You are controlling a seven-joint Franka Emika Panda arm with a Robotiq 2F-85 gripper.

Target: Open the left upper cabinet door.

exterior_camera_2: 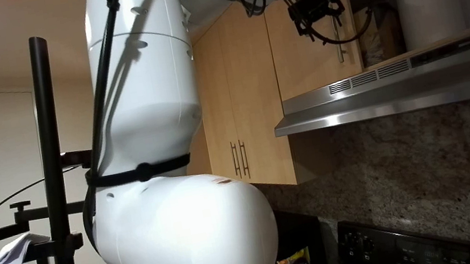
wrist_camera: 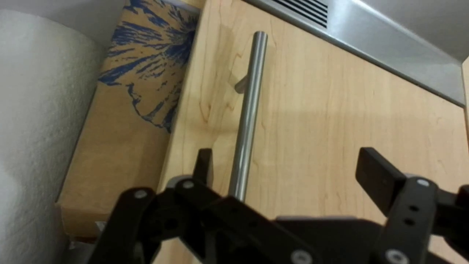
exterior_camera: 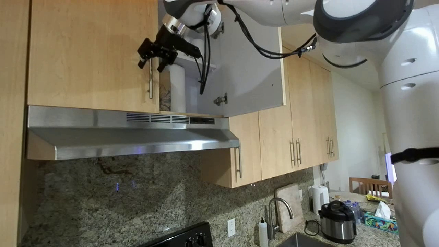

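The left upper cabinet door (exterior_camera: 89, 55) is a wide light maple panel above the range hood; it looks shut. It also shows in the wrist view (wrist_camera: 329, 110) and in an exterior view (exterior_camera_2: 304, 58). Its slim silver bar handle (exterior_camera: 151, 82) stands upright near the edge beside the open compartment; it also shows in the wrist view (wrist_camera: 249, 110). My gripper (exterior_camera: 151, 66) is open and empty in front of the handle's upper part. In the wrist view the handle runs between the spread fingertips (wrist_camera: 287, 168), closer to the left finger. Its upper end is hidden behind the gripper.
The neighbouring door (exterior_camera: 253, 68) stands open with its grey inner face showing. The open compartment holds a white roll (exterior_camera: 177, 87) and a cardboard box (wrist_camera: 121, 146) beside the handle edge. The steel range hood (exterior_camera: 103, 120) lies just below. Cables hang from my wrist.
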